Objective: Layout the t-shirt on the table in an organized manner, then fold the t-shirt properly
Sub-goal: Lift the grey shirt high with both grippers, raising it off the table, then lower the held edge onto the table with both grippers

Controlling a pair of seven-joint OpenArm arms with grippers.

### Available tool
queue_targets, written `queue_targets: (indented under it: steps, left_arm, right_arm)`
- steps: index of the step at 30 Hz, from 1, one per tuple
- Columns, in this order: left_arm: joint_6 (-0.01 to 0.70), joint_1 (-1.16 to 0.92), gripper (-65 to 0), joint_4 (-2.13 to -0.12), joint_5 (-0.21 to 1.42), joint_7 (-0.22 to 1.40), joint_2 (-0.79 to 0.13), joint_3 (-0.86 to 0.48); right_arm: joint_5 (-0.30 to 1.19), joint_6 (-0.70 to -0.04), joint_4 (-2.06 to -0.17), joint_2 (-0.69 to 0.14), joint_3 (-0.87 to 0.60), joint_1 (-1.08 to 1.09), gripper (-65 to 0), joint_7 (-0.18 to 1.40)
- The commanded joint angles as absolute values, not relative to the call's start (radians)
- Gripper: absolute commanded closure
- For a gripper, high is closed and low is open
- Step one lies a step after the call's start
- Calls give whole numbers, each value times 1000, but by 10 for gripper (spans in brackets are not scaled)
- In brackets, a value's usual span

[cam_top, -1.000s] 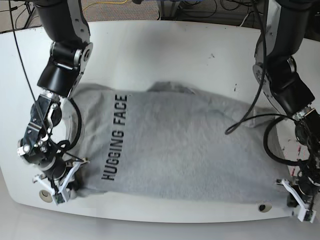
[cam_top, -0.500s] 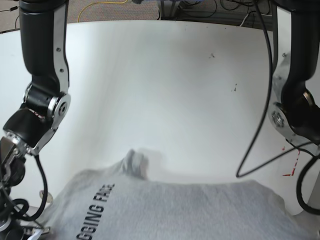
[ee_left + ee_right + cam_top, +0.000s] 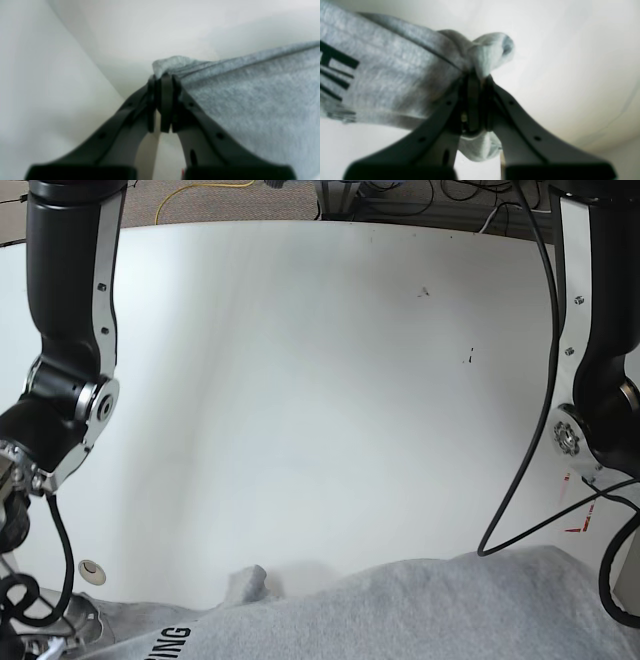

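Left gripper (image 3: 163, 105) was clamped shut on a bunched corner of the t-shirt (image 3: 250, 100), and right gripper (image 3: 475, 105) was likewise pinched closed on a gathered fold, black lettering showing on the cloth beside it. The t-shirt looked light, soft and limp, likely to sag and crease between the two holds, so edge corners seemed the sensible places to grip, held taut to spread it. In the base view the t-shirt (image 3: 420, 610) sat at the near edge of the table (image 3: 320, 380), stretched between both holds, most of it out of frame.
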State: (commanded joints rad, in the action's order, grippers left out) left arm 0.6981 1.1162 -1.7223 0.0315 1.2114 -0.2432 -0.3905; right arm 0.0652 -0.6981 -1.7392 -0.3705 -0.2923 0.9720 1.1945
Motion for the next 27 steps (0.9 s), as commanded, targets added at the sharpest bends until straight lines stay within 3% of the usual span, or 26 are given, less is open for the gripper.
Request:
queue_targets:
  steps: [7,13,27]
  left_arm:
    - [698,851,-4,-1860,33,1213,-242,-392]
    - [698,576,-4,-1929,33,1213,-194,-467]
    - [698,166,-4,-1952,31,1210,-170,-605]
  right_arm:
    - [74,-698,-1874,-346,-394,630,-2,1194]
    - [216,-698,-1902,-266,-522,306,0,1171]
    - [275,-698,-1913,-154,-591,-38,0,1101]
